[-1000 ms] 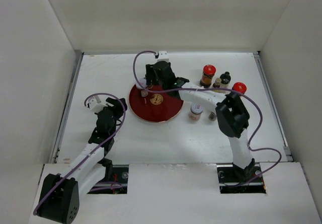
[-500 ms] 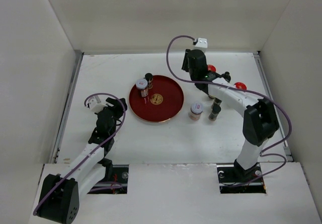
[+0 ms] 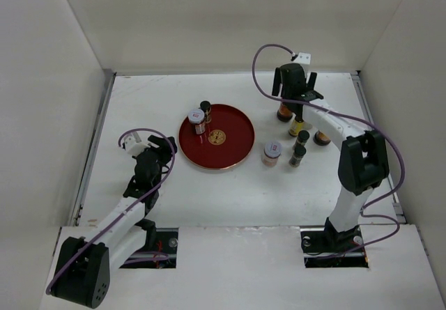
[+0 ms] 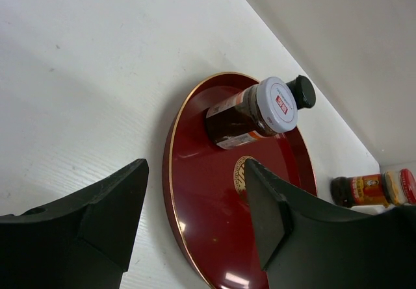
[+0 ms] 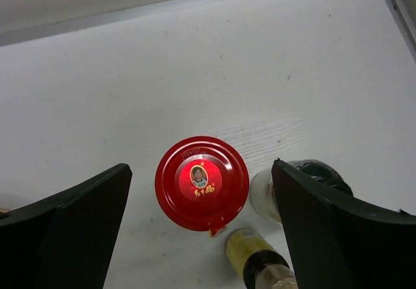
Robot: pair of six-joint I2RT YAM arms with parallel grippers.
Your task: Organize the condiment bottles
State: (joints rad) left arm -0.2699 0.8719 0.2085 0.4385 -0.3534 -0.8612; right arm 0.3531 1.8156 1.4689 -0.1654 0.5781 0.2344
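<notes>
1. The right fingers (image 5: pixel 73 232) are spread wide apart above a big red-lidded glass jar (image 5: pixel 201 182) at the far right of the white bench (image 3: pixel 143 104). One finger lies to each side of the lid, clear of it.
2. Just near-right of that jar stand a yellowish slim bottle (image 3: pixel 297 126) and a black-capped clear bottle (image 5: pixel 318 174).
3. Nearer, a white-lidded red-labelled jar (image 3: pixel 272 150) stands beside a slim black-capped dark bottle (image 3: pixel 302 140) and a second slim dark bottle (image 3: pixel 297 158).
4. On the far-left part of the round red tray with a gold centre mark (image 3: pixel 233 146) stand a white-lidded dark jar (image 4: pixel 250 110) and a small black-capped bottle (image 4: pixel 300 92), close together.
5. The left fingers (image 4: pixel 97 217) are apart and empty, low over the bench just left of the tray.
</notes>
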